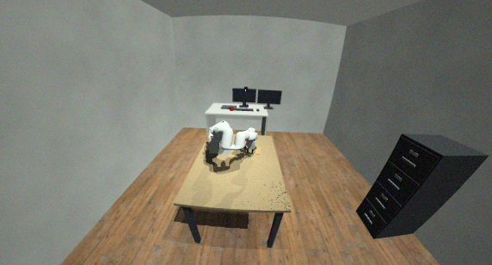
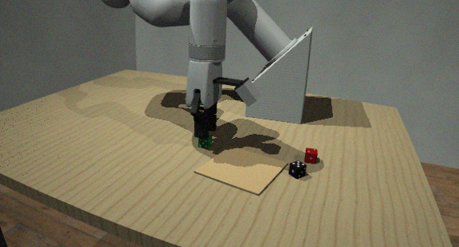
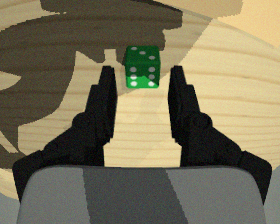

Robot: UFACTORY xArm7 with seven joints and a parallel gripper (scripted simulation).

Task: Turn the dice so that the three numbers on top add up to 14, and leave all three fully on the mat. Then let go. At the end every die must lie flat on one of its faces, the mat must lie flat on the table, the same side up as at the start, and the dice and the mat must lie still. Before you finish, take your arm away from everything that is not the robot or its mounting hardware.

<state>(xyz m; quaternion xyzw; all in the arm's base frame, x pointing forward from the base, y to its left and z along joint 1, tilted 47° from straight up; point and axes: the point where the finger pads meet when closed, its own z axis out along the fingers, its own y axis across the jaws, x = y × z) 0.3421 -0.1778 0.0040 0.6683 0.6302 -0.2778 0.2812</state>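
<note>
A green die (image 2: 205, 142) lies on the bare table just past the far left corner of the tan mat (image 2: 241, 174). My gripper (image 2: 204, 130) points straight down right above it, fingers partly open and empty. In the wrist view the green die (image 3: 141, 67) sits just beyond the two fingertips, with a gap on each side. A red die (image 2: 310, 155) and a black die (image 2: 298, 169) lie on the table to the right of the mat, the black one close to the mat's right corner. No die is on the mat.
A grey wedge-shaped block (image 2: 282, 87) stands behind the mat, by the arm's base. The work table (image 1: 234, 177) stands in a room with a desk with monitors (image 1: 245, 104) behind and a black filing cabinet (image 1: 413, 183) at the right.
</note>
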